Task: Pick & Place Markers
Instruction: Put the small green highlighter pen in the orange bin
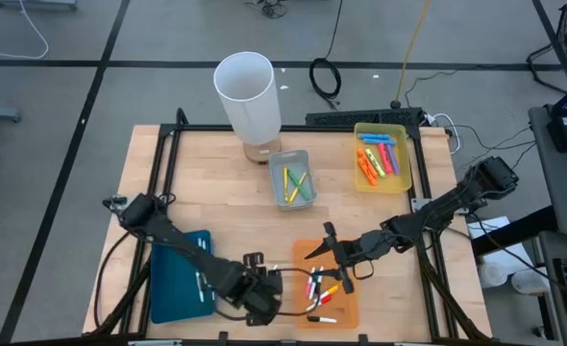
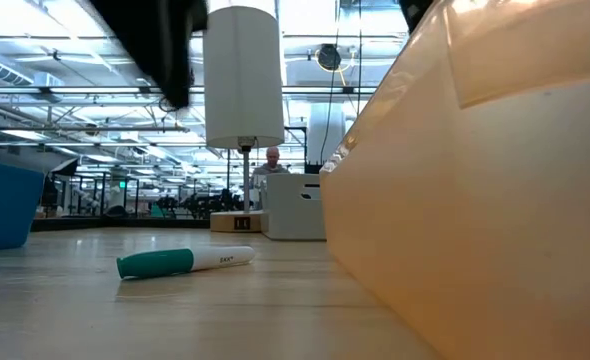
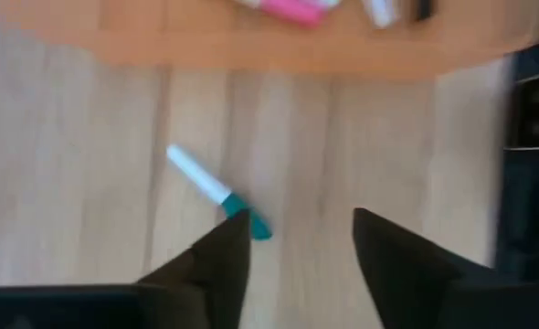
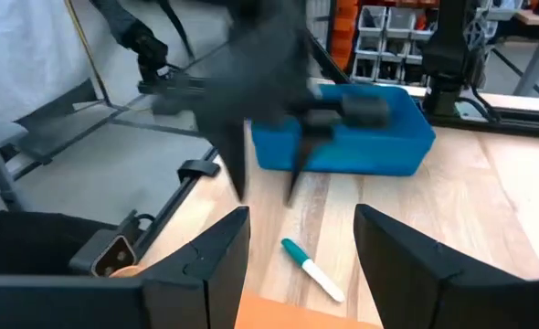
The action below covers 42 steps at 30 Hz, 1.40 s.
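Teal-capped white marker point(image 3: 216, 191): lies flat on wooden counter point(image 3: 87, 164), just ahead of left gripper point(image 3: 301, 242), jaws parted, empty; right gripper point(image 4: 301, 242) open nearby

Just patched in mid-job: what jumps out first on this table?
A lone white marker with a teal-green cap lies on the bare wood beside the orange tray, with the left tool open just above it. The tall white cylinder stands at the table's far edge, and the right tool hangs open over the orange tray's far edge.
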Each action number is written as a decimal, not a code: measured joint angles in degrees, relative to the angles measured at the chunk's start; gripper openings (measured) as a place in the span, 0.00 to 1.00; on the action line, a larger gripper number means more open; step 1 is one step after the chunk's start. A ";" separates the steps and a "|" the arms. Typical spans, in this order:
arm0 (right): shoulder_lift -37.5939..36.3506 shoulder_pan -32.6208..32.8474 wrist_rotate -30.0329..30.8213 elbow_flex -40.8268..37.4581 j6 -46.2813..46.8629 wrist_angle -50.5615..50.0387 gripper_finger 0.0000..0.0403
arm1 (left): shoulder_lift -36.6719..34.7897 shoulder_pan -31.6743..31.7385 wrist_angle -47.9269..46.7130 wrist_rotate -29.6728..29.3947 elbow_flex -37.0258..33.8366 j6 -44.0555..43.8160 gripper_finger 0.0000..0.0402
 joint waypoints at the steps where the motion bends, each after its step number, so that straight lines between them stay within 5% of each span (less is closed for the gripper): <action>1: -0.82 0.33 0.15 0.00 -0.01 -0.78 0.46 | 0.64 0.47 -0.89 0.47 -0.10 -1.11 0.51; 7: -3.03 1.52 0.20 0.00 -0.40 -3.29 0.46 | 4.73 3.03 -0.14 2.56 -0.61 -13.47 0.65; 11: -2.91 1.62 0.26 -0.02 -0.36 -3.51 0.46 | 7.70 4.72 -0.80 1.61 -0.55 -16.12 0.65; 15: -2.75 1.62 0.22 -0.07 0.02 -3.86 0.46 | 9.90 6.28 -1.50 6.81 -0.61 -18.03 0.61; 25: -2.75 1.64 0.15 -0.09 0.09 -5.43 0.46 | 11.00 7.99 -1.75 12.86 -2.21 -22.81 0.48; 30: -2.75 1.64 0.15 -0.09 1.13 -5.63 0.46 | 10.83 7.82 -1.00 14.70 -5.54 -22.84 0.33; 35: -2.75 1.66 -0.07 -0.09 1.13 -5.78 0.46 | 10.58 7.59 0.52 14.15 -7.45 -16.87 0.09; 42: -2.75 1.66 -0.03 -0.04 1.14 -6.30 0.46 | 4.96 5.01 -5.57 5.87 -8.21 -12.79 0.09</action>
